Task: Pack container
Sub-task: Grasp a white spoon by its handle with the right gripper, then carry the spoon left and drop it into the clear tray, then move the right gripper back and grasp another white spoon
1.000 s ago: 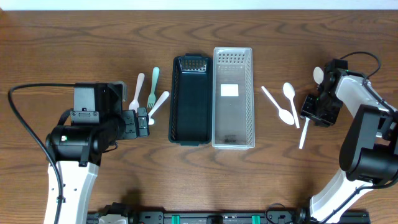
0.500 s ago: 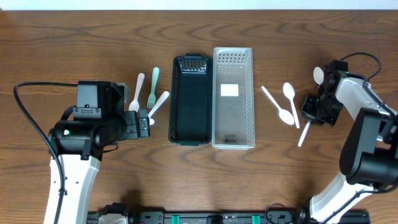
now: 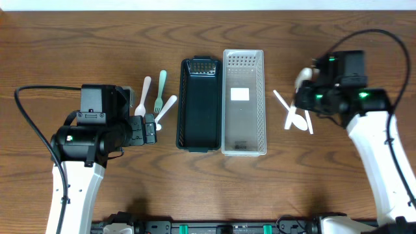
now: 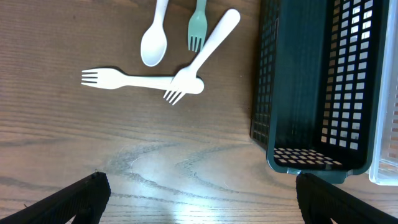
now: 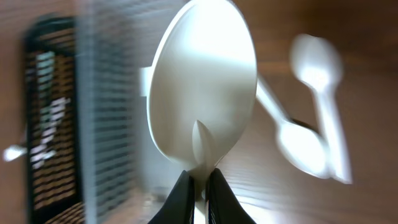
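A dark basket (image 3: 181,107) and a clear basket (image 3: 225,110) stand side by side at mid-table. My right gripper (image 3: 305,94) hovers just right of the clear basket, shut on a white spoon (image 5: 202,87) by its neck, bowl upward; the jaws (image 5: 200,186) are pressed on it. My left gripper (image 3: 154,125) is open and empty over bare wood, its fingers (image 4: 81,199) wide apart. Ahead of it lie a white spoon (image 4: 153,43), a green fork (image 4: 198,25) and two white forks (image 4: 205,50), left of the dark basket (image 4: 317,155).
Several white utensils (image 3: 298,120) lie on the wood below my right gripper, blurred in the right wrist view (image 5: 305,149). A white label (image 3: 240,94) lies in the clear basket. The dark basket holds nothing.
My right arm has swung left from the table's right edge toward the clear basket, carrying a white spoon. The left arm has barely moved.
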Action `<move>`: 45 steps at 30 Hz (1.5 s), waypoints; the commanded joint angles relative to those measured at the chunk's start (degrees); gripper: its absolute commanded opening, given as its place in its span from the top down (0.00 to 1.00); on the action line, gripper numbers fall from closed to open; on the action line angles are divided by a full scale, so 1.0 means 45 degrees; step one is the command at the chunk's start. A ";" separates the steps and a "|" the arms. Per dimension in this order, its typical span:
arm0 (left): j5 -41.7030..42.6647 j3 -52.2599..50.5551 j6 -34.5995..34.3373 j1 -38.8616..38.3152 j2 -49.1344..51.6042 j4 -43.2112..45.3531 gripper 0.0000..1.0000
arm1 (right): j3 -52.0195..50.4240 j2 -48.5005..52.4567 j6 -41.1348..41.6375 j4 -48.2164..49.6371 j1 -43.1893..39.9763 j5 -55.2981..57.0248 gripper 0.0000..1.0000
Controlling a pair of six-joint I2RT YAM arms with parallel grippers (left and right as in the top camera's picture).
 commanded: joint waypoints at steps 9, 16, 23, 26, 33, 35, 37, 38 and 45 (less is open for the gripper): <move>-0.0189 0.0189 0.0214 0.0053 0.0058 -0.0044 0.02 | 0.0058 0.2657 0.2152 0.3468 0.3419 0.0733 0.99; -0.0185 0.0189 0.0214 0.0053 0.0058 -0.0141 0.02 | 0.0078 0.4177 0.2390 0.4065 0.3502 0.1103 0.61; -0.0189 0.0189 0.0214 0.0053 0.0058 -0.0121 0.02 | 0.1151 0.2229 -0.0826 0.3113 0.2623 0.0447 0.43; -0.0185 0.0189 0.0214 0.0053 0.0058 -0.0131 0.02 | 0.1355 0.1020 -0.2171 0.2667 0.1710 0.2351 0.42; -0.0189 0.0189 0.0214 0.0053 0.0058 -0.0131 0.02 | 0.1200 0.0928 -0.5518 0.2720 -0.1268 0.5139 0.36; -0.0189 0.0189 0.0214 0.0053 0.0058 -0.0131 0.02 | 0.1180 0.1404 -0.5518 0.2759 -0.2069 0.4294 0.34; -0.0185 0.0189 0.0214 0.0053 0.0058 -0.0136 0.02 | 0.1156 0.2132 -0.5523 0.2866 -0.2759 0.3449 0.34; -0.0185 0.0189 0.0214 0.0053 0.0058 -0.0141 0.02 | 0.1156 0.2501 -0.5523 0.2934 -0.3007 0.3313 0.33; -0.0185 0.0189 0.0214 0.0053 0.0058 -0.0146 0.02 | 0.1161 0.5387 -0.6989 0.4065 -0.4318 0.3274 0.21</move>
